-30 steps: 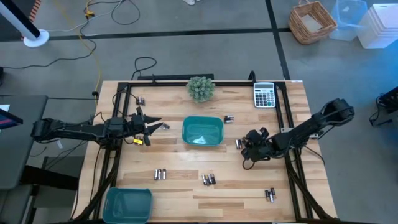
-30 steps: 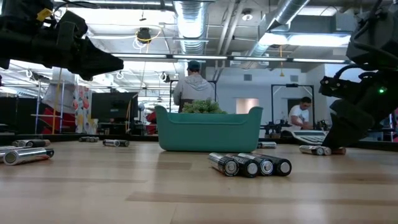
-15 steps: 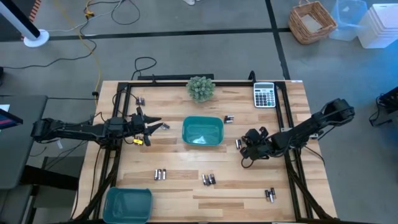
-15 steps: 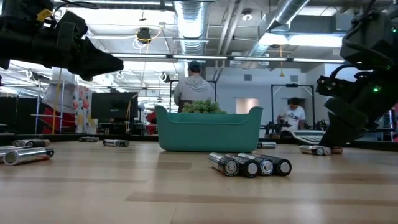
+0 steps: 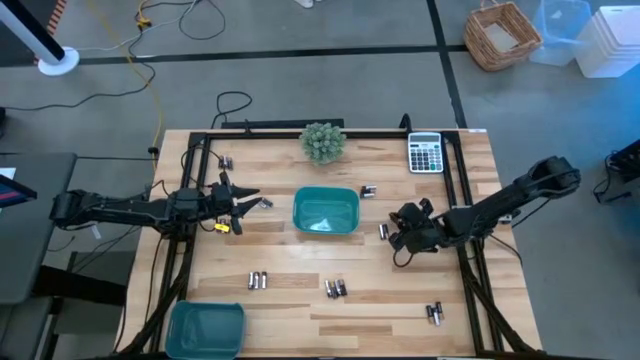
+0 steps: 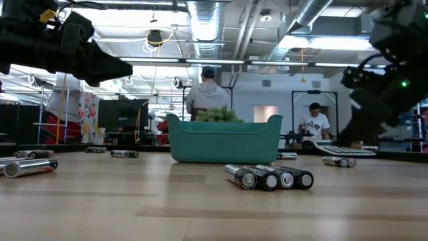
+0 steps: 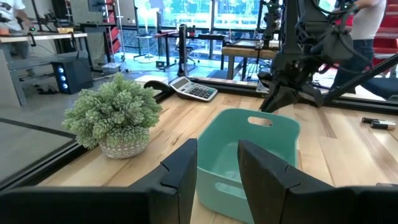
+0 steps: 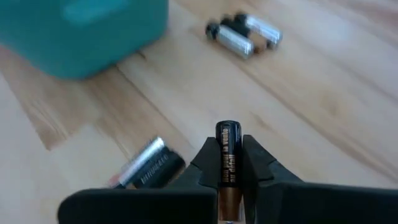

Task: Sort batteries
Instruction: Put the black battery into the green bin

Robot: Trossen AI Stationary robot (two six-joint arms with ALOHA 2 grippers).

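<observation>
A pale wooden plank table [image 5: 300,300] carries two smooth rounded teal trays: one at seven o'clock [image 5: 205,330], one at centre [image 5: 326,211]. Slim metallic cylindrical batteries lie in about eight small clusters [image 5: 335,288]. At three o'clock the right gripper [image 8: 229,163] is clenched on one black battery [image 8: 227,155]. At nine o'clock the left gripper [image 5: 250,204] hovers, fingers parted, empty.

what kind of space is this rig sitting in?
Most likely an open robotics lab or workshop. Beyond the wooden table, the low view shows exposed ceiling ducts and people at workbenches. From above, the concrete floor has a loose yellow cable trailing across it.
</observation>
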